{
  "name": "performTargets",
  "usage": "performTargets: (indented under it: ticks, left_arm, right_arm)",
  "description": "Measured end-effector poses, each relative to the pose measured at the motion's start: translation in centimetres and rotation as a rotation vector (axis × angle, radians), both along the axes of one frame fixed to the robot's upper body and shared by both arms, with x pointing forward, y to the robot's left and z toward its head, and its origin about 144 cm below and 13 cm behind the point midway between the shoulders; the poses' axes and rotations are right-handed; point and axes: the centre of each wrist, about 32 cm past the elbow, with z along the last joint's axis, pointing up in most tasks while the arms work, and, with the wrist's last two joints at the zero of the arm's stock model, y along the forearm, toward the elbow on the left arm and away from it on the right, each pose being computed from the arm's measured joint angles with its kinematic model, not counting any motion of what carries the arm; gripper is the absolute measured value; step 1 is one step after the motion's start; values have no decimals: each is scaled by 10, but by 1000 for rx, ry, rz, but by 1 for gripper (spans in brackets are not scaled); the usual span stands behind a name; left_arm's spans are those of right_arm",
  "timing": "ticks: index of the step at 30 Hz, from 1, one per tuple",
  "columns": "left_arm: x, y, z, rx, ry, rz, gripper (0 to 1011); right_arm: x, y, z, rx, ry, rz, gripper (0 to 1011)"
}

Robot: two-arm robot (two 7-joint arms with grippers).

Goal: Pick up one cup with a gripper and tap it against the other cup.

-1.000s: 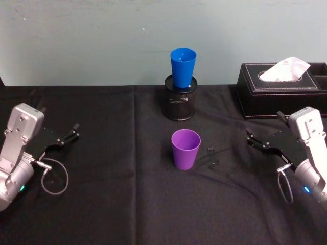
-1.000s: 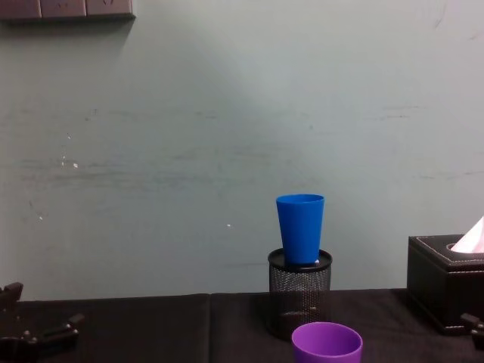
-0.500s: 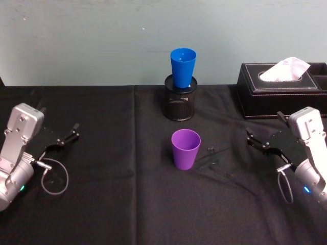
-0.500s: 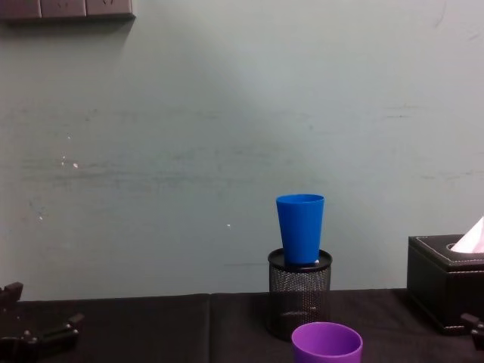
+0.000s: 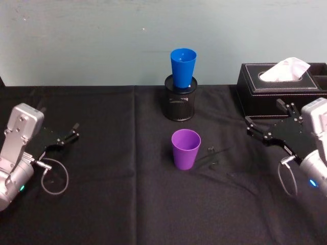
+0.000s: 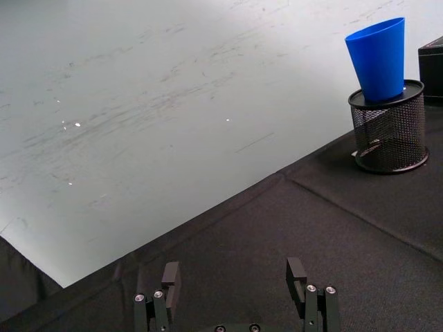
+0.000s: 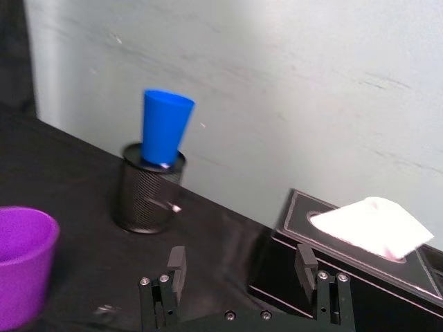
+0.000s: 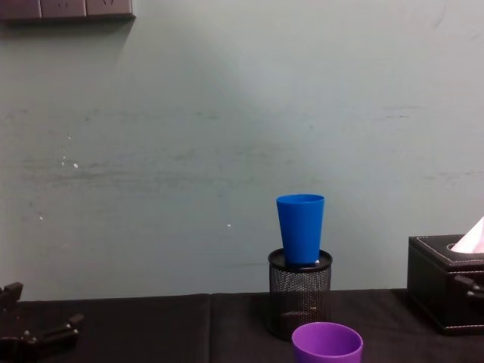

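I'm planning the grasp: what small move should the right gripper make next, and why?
Probably swing the right gripper, open beside the tissue box, leftward toward the purple cup. That cup stands upright at mid-table, the blue cup sits on the mesh holder behind it, and the left gripper lies parked far left.

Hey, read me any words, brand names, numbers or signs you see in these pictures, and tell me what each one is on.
No readable text anywhere.
The purple cup, blue cup, mesh pen holder and tissue box are plain, without print or logo.
The left pincer and right pincer, both open, show black fingers and screws but no legible marking.
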Motion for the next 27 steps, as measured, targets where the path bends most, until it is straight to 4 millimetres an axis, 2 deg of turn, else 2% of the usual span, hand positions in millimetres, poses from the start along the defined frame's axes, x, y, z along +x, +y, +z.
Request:
performTargets:
  ticks: [7,14,20,27]
  left_arm:
    - [0,0,0,0,0,0,1000]
    - [0,0,0,0,0,0,1000]
    - [0,0,0,0,0,0,1000]
    - [0,0,0,0,0,0,1000]
  right_arm:
    - [-17,-12,0,83,77,195,1003]
    - [-26,-11,-11,122,179,389,1002]
    - [-21,1,-16,136,222,470,1003]
    - [-7,16,-23,148,264,496,1003]
